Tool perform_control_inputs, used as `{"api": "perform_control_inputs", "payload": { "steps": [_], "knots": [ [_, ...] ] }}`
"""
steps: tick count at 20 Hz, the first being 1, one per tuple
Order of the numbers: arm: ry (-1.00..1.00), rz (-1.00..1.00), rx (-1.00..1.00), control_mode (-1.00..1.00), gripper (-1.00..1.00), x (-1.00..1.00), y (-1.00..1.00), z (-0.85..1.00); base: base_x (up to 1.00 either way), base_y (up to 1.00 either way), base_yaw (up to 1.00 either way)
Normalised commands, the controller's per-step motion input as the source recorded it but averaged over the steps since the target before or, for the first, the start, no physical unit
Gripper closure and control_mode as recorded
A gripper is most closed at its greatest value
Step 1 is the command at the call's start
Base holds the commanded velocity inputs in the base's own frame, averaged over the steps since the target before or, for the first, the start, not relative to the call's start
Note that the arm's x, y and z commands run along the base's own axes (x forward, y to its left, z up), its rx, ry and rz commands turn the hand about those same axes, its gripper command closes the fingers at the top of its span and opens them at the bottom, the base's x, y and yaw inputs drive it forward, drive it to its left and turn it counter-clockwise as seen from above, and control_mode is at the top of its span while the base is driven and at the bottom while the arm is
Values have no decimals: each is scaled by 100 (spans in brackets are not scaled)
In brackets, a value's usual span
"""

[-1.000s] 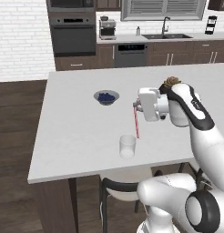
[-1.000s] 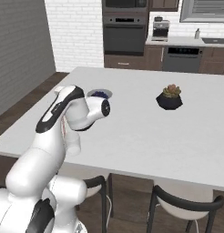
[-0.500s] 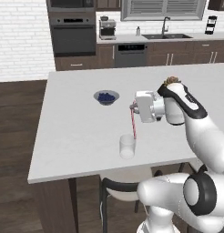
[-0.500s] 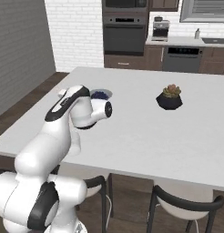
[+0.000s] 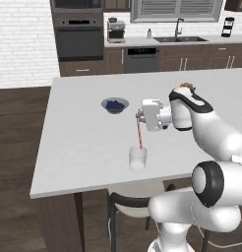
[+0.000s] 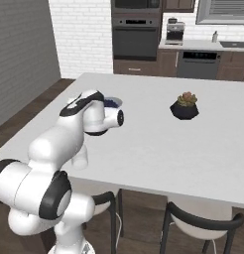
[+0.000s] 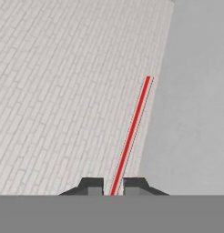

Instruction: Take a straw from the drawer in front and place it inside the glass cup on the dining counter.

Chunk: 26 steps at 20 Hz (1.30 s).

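Observation:
My gripper [image 5: 139,116] is shut on the top end of the thin red-pink straw [image 5: 139,133], which hangs almost upright over the white dining counter [image 5: 78,147]. The straw's lower tip comes down to the rim of the short clear glass cup [image 5: 137,159] standing near the counter's front edge; whether the tip is inside I cannot tell. In the hand view the straw [image 7: 132,132] runs up and away from between the dark fingertips [image 7: 91,185] of the gripper [image 7: 113,189]. A drawer is in view under the wall oven.
A small bowl of blue berries [image 5: 114,105] sits on the counter behind the glass. A dark potted plant [image 6: 184,105] stands further right. Dark chairs [image 6: 203,223] are tucked under the near edge. Ovens and kitchen cabinets line the far wall.
The hand has carried the straw a little to the left, so it now hangs over the glass cup. The glass, bowl and base have stayed put.

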Motion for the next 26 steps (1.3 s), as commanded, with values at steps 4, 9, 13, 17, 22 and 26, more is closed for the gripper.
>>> {"api": "perform_control_inputs", "payload": {
  "steps": [4,9,13,17,22,26],
  "knots": [
    [-2,5,0,-100,100,27,0,-13,0,0,0],
    [-3,5,0,-100,100,13,0,-17,0,0,0],
    [-3,6,0,-100,100,0,2,-20,0,0,0],
    [-3,6,0,-100,100,0,6,-24,0,0,0],
    [-5,6,0,-100,100,0,12,-24,0,0,0],
    [-7,6,1,-100,100,8,7,-22,0,0,0]
  ]
}}
